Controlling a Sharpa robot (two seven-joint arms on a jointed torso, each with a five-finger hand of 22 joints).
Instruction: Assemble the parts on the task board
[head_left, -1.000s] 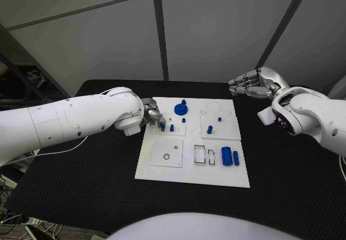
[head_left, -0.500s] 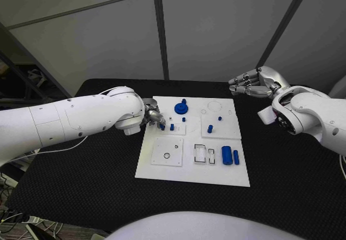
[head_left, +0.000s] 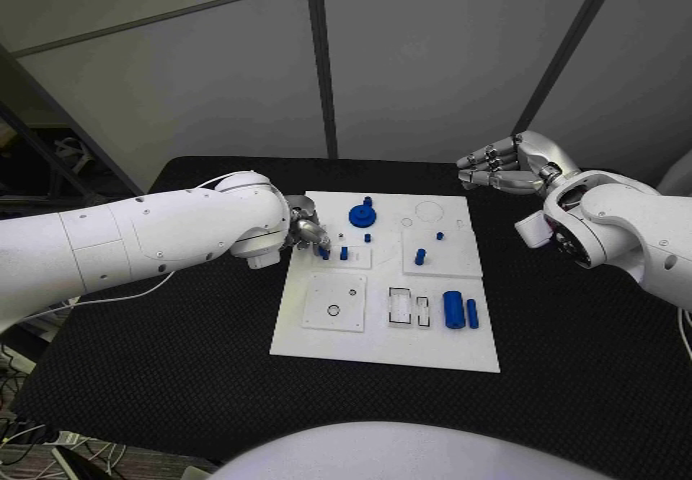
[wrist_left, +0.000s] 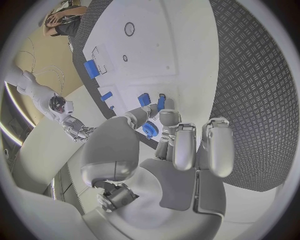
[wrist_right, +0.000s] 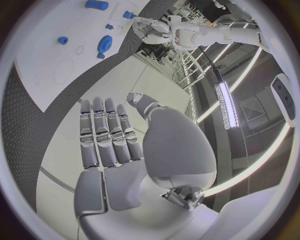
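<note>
Change: basically nothing vs a sec ago, left hand (head_left: 303, 232) still parked at the task board (head_left: 346, 340) left edge, so no progress on seating.
Left hand: fingertips pinch a small blue part (wrist_left: 150, 129) by the pegs (head_left: 333, 254).
Right hand (head_left: 508, 166): off board, fingers curled, holding nothing.
Clutter: gear (head_left: 362, 215), cylinder (head_left: 453, 311) on board w/ loose bits close around.

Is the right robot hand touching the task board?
Apart. In the head view the right robot hand hangs beyond the task board, dark table showing between them.
</note>
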